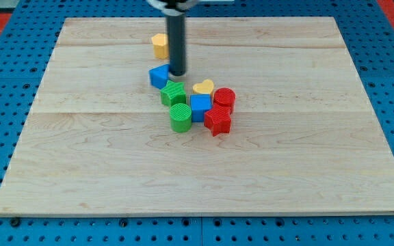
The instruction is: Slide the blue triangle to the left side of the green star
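The blue triangle [159, 75] lies on the wooden board [81, 137], just up and left of the green star [174, 93] and touching or nearly touching it. My tip [177, 73] stands right beside the blue triangle's right edge, just above the green star. The dark rod rises from there to the view's top.
A yellow block [160, 45] lies above the triangle, partly behind the rod. Below and right of the star sit a green cylinder [180, 117], a blue cube [200, 106], a yellow heart [203, 87], a red cylinder [224, 99] and a red star [217, 121].
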